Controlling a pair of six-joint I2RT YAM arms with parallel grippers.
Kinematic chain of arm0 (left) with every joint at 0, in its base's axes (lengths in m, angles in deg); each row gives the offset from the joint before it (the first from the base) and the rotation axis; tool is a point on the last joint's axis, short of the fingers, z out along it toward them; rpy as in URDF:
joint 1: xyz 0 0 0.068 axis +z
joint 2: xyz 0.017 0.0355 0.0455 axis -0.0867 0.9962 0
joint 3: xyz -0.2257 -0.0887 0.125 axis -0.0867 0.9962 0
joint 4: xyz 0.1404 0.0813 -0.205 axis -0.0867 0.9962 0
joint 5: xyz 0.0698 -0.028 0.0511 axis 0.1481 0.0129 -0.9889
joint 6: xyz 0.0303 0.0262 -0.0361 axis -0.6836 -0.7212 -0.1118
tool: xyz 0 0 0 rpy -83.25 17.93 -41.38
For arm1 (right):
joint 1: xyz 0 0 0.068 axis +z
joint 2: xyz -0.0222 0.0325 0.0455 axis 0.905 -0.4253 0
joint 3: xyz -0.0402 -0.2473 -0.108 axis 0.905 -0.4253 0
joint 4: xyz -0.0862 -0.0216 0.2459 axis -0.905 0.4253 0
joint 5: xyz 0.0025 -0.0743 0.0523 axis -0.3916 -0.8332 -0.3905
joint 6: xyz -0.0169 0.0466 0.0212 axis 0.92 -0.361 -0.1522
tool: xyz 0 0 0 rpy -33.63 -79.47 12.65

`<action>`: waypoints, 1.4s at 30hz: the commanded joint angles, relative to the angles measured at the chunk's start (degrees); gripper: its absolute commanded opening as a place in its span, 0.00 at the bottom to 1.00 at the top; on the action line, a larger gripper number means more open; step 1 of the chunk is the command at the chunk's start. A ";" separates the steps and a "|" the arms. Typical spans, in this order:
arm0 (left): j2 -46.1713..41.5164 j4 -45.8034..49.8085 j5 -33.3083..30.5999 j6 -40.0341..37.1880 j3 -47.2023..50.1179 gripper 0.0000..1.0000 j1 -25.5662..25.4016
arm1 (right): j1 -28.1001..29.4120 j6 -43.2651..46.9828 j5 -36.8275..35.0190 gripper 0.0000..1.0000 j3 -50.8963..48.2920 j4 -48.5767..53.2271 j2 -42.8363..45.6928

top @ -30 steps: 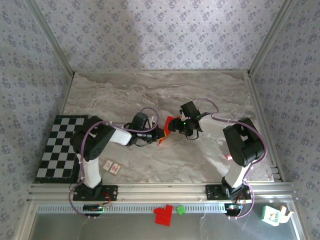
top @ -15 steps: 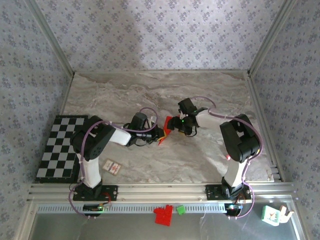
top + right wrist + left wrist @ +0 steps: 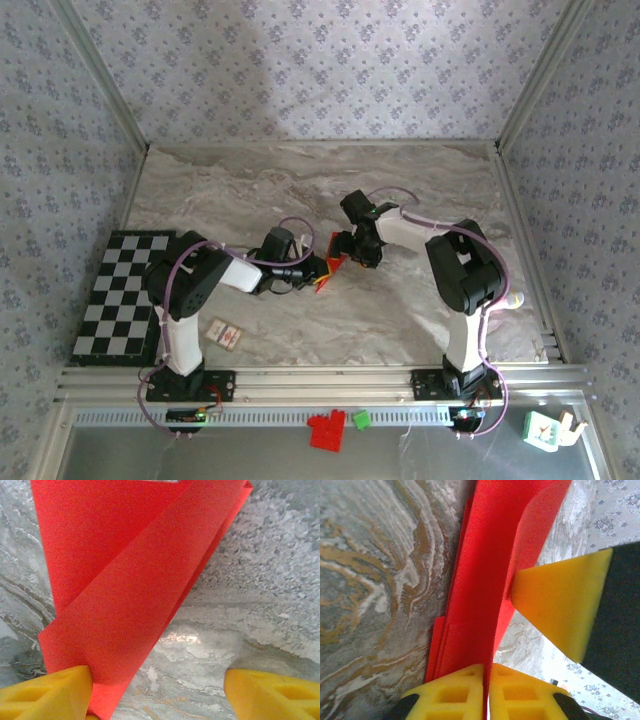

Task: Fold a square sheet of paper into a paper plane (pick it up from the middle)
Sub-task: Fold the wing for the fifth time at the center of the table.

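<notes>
Two layers at least showed in the paper (image 3: 336, 263), which sat between both grippers at the middle of the top view; the left gripper (image 3: 486, 692) had its pads clamped on it at the bottom of its frame. The right gripper (image 3: 159, 690) stood with fingers wide apart, one pad touching the paper at lower left; this looked like a mid-fold step, and the next move called for closing squarely on that flap.

Folded paper sheet (image 3: 335, 264) sits mid surface (image 3: 420, 180), between the claws: left claw (image 3: 318, 268) touching its left side, right claw (image 3: 352, 250) just behind-right. Checkerboard mat (image 3: 115, 295) at surface's left edge. Small card (image 3: 224, 334) near front, right of left arm base. Brick block (image 3: 326, 431) and small cube (image 3: 361, 420) side by side on front ledge.
</notes>
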 commanded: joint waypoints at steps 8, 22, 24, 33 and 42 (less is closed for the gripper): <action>-3.71 1.81 -1.24 -1.53 1.83 0.24 0.58 | 0.84 -1.23 -3.83 0.76 -1.50 -0.84 -7.49; -8.45 11.24 -4.41 -6.81 1.88 0.33 0.68 | 1.03 -0.83 -4.00 0.77 -0.99 -0.53 -8.46; -9.07 13.57 -5.24 -8.42 1.60 0.34 0.69 | 1.02 -0.82 -4.00 0.77 -1.00 -0.46 -8.51; -8.52 20.94 -7.10 -15.02 -0.87 0.39 -0.68 | 0.98 -0.95 -4.00 0.77 -0.83 -0.29 -9.07; -7.30 26.64 -10.69 -19.02 -2.64 0.43 -1.88 | 1.28 -1.52 -3.91 0.79 -0.20 0.11 -10.03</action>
